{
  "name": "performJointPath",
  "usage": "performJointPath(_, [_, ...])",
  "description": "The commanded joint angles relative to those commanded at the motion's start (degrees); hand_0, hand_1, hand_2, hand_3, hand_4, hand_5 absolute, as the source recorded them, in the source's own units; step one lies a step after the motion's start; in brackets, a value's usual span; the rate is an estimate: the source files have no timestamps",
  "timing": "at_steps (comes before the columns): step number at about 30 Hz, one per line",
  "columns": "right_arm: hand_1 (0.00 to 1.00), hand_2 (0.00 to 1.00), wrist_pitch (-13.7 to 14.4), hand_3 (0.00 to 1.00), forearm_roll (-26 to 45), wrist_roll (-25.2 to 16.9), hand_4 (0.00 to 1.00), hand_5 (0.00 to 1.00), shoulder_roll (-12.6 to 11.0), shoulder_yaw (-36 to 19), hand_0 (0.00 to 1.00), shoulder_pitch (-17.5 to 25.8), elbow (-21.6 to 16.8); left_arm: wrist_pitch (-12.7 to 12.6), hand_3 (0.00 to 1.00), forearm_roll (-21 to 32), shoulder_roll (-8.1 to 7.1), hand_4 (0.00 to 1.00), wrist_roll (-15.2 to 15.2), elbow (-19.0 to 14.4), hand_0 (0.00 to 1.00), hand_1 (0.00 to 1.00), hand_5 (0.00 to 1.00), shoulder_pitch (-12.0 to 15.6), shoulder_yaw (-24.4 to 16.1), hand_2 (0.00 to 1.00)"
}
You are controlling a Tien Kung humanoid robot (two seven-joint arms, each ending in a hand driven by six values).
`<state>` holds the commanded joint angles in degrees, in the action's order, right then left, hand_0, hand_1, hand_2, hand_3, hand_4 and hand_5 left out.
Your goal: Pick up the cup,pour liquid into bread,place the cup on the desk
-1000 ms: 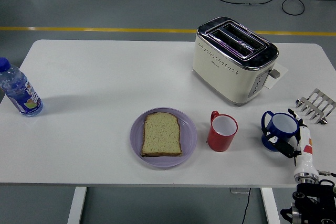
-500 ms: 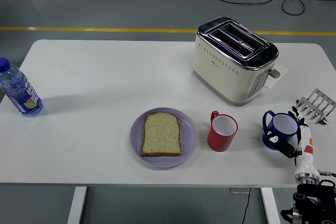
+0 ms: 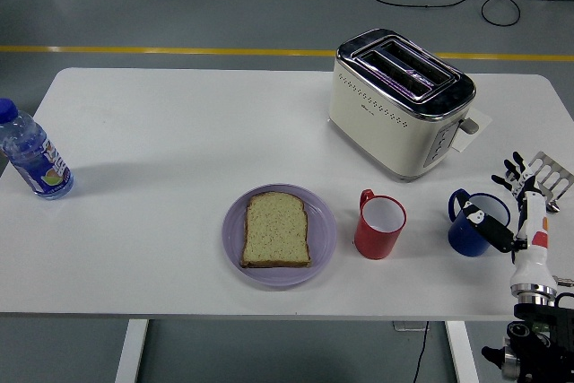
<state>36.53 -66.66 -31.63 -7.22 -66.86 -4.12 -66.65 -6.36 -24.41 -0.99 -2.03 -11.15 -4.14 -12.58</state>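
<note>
Right hand (image 3: 518, 213): entered from the table's near right corner; black fingers (image 3: 513, 168) were spread and pointed toward the far edge, gripping nothing. The thumb lay across the near side of the blue cup; whether it pressed on the cup could not be told.
Right forearm: white shell with a red mark, rising from the near edge at the right corner.
Blue cup (image 3: 470, 226): stood upright near the table's right edge, toward the near side, just left of the hand. Dark blue outside, pale inside, with a loop handle on its upper left. Contents could not be seen.
Red cup (image 3: 380, 225): stood upright left of the blue cup and apart from it, toward the near edge. Red outside, white inside, with a handle on its far left side. Contents could not be seen.
Purple plate (image 3: 323, 241): lay just left of the red cup, near the middle of the near edge.
Bread (image 3: 277, 230): one slice lay flat on the plate, with a brown crust and a pale crumb.
Metal rack (image 3: 544, 175): lay at the right edge, just behind the hand's fingers.
Toaster (image 3: 399, 102): cream body with a chrome top and two slots, standing right of centre toward the far edge.
Water bottle (image 3: 32, 154): blue cap, standing upright at the left edge.
</note>
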Motion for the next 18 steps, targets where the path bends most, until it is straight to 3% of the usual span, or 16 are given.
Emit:
performJointPath(6, [0.752,0.899,-1.0,0.941,0.6,2.4,0.905,0.132,-0.2,-3.1,0.873,1.1,-6.5,0.0,0.527,0.0,-0.02,0.306,0.0,0.0,0.648,0.616,0.729,-0.1,-0.1,0.607])
performJointPath(7, [0.752,0.899,-2.9,0.941,2.5,3.5,0.905,0.132,-0.3,-4.5,0.873,1.4,-8.5,0.0,0.527,0.0,-0.03,0.306,0.0,0.0,0.648,0.616,0.729,-0.1,-0.2,0.607])
performJointPath(8, [0.691,0.735,-4.4,0.671,4.0,4.5,0.692,0.158,-0.4,-5.5,0.786,1.7,-10.0,0.0,0.527,0.0,-0.02,0.307,0.0,0.0,0.65,0.616,0.729,-0.1,-0.2,0.608])
performJointPath(13, [0.691,0.735,-12.8,0.671,14.1,9.4,0.692,0.158,-0.9,-10.4,0.786,2.7,-16.3,0.0,0.527,0.0,-0.04,0.307,0.0,0.0,0.65,0.616,0.729,-0.1,-0.1,0.608])
performJointPath(14, [0.664,0.689,-15.2,0.613,16.6,11.4,0.631,0.191,-1.2,-12.2,0.752,3.0,-17.6,0.0,0.527,-0.1,-0.05,0.307,0.0,0.0,0.65,0.616,0.729,0.0,-0.2,0.608])
performJointPath(18, [0.664,0.689,-24.8,0.613,26.3,20.0,0.631,0.191,-1.7,-18.0,0.752,3.3,-18.7,0.0,0.527,-0.2,-0.1,0.307,0.0,0.0,0.65,0.616,0.729,-0.1,-0.2,0.608])
